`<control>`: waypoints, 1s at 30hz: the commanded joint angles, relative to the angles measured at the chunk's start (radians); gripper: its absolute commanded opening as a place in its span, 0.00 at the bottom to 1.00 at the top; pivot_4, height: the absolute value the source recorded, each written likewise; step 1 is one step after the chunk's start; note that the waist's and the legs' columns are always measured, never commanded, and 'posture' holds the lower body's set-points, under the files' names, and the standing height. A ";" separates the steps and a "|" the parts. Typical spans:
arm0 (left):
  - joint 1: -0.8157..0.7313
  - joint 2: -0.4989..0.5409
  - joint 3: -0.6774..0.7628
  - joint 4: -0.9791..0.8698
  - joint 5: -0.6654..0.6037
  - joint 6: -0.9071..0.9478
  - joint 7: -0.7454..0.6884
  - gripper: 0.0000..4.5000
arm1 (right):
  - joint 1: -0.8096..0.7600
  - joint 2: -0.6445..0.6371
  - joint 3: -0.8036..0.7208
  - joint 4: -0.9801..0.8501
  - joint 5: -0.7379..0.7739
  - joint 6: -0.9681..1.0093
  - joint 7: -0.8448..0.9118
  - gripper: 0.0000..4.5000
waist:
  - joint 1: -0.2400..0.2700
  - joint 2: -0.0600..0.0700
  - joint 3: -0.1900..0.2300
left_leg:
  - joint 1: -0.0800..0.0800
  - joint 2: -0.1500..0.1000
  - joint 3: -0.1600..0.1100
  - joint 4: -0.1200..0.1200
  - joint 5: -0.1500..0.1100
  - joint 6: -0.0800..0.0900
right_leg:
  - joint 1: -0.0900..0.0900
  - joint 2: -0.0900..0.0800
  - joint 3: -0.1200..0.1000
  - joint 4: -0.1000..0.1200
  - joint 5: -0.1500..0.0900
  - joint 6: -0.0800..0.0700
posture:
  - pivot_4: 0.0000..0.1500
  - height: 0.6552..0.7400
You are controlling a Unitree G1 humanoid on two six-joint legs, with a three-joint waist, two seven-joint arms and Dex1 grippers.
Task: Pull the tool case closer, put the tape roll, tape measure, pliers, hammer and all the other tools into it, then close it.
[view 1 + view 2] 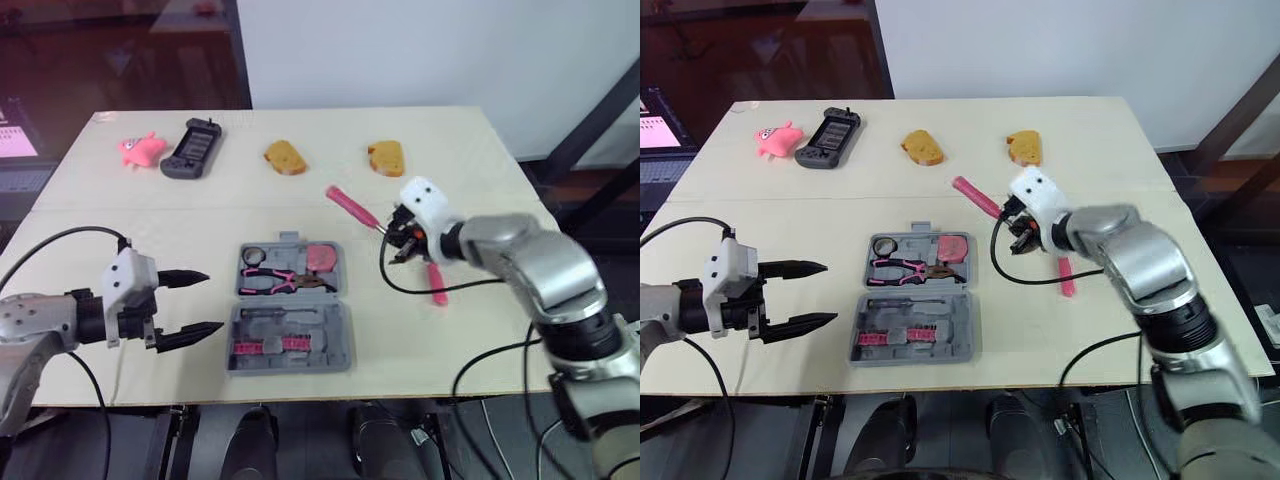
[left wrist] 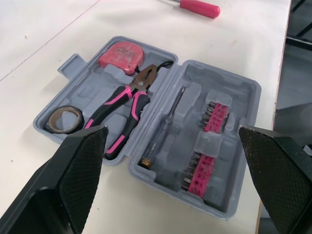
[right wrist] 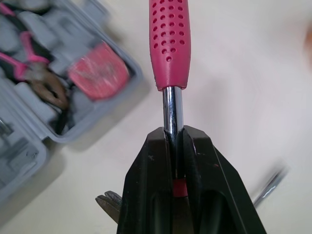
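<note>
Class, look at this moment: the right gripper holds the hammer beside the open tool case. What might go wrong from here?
1. The right gripper is shut on the hammer at its smooth metal shaft, pink handle sticking out, so it may slip or swivel.
2. The tool case already holds the pliers and tape measure; the hammer may land on them and block the lid.
3. The screwdriver lying by the right arm might get knocked.

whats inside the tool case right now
In the tool case: tape roll, tape measure and pliers in one half; a slim screwdriver and two pink bit racks in the other. The pliers hide whatever lies beneath them. The hammer is outside, in the right end effector.
</note>
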 commanded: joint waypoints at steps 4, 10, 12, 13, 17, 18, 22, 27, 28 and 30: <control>-0.008 0.022 0.019 0.029 0.013 -0.030 -0.028 1.00 | -0.220 -0.045 0.209 -0.014 0.074 0.043 0.268 0.01 | -0.010 0.002 0.001 | -0.001 0.000 0.000 0.001 0.000 0.000 | -0.002 0.000 0.001 0.001 0.000 0.000 | 1.00 1.00; 0.119 0.047 0.104 0.045 0.042 -0.062 -0.070 1.00 | -0.335 0.032 0.404 0.032 0.062 0.075 0.343 0.01 | -0.025 0.001 0.001 | -0.001 0.000 0.000 0.002 0.000 0.000 | -0.002 0.000 0.000 0.002 -0.001 -0.003 | 1.00 1.00; 0.171 0.045 0.140 0.037 0.045 -0.067 -0.076 1.00 | -0.340 0.063 0.462 0.035 0.047 0.069 0.343 0.01 | -0.026 0.002 0.001 | -0.001 0.000 0.000 0.002 0.000 0.000 | -0.002 0.000 0.000 0.001 -0.001 -0.003 | 1.00 1.00; 0.190 0.043 0.154 0.031 0.044 -0.067 -0.076 1.00 | -0.340 0.078 0.492 0.043 0.032 0.061 0.337 0.01 | -0.025 0.002 0.001 | -0.002 0.000 0.000 0.002 0.000 0.000 | -0.003 0.000 0.000 0.002 -0.001 -0.003 | 1.00 1.00; 0.263 0.028 0.200 -0.007 0.039 -0.063 -0.074 1.00 | -0.345 0.134 0.608 0.093 -0.054 -0.004 0.310 0.01 | -0.023 0.002 0.001 | -0.010 0.000 0.000 0.003 0.000 0.000 | -0.012 0.000 0.000 0.003 0.001 -0.001 | 1.00 1.00; 0.284 0.023 0.209 -0.021 0.040 -0.062 -0.072 1.00 | -0.344 0.170 0.616 0.116 -0.058 -0.002 0.301 0.01 | -0.024 0.002 0.001 | -0.012 0.000 0.000 0.004 0.000 0.000 | -0.014 0.000 0.000 0.004 0.002 -0.001 | 1.00 1.00; 0.332 0.018 0.240 -0.046 0.037 -0.053 -0.073 1.00 | -0.344 0.236 0.643 0.174 -0.092 -0.022 0.294 0.01 | -0.025 0.001 0.001 | -0.012 0.000 0.000 0.004 0.001 -0.001 | -0.014 0.000 0.000 0.005 0.002 -0.002 | 1.00 1.00; 0.368 0.028 0.268 -0.046 0.043 -0.059 -0.095 1.00 | -0.334 0.282 0.666 0.230 -0.125 -0.062 0.300 0.01 | -0.025 0.001 0.001 | -0.012 0.000 0.000 0.004 0.001 -0.001 | -0.014 0.000 -0.001 0.005 0.002 -0.002 | 1.00 1.00; 0.371 0.031 0.277 -0.047 0.039 -0.054 -0.097 1.00 | -0.332 0.294 0.671 0.246 -0.133 -0.073 0.301 0.01 | -0.025 0.001 0.001 | -0.012 0.000 0.000 0.004 0.001 -0.001 | -0.014 0.000 -0.001 0.005 0.002 -0.002 | 1.00 1.00; 0.377 0.035 0.288 -0.046 0.035 -0.047 -0.103 1.00 | -0.330 0.319 0.676 0.278 -0.147 -0.089 0.303 0.01 | -0.026 0.001 0.001 | -0.012 0.000 0.000 0.004 0.001 -0.001 | -0.015 0.000 -0.001 0.006 0.003 -0.002 | 1.00 1.00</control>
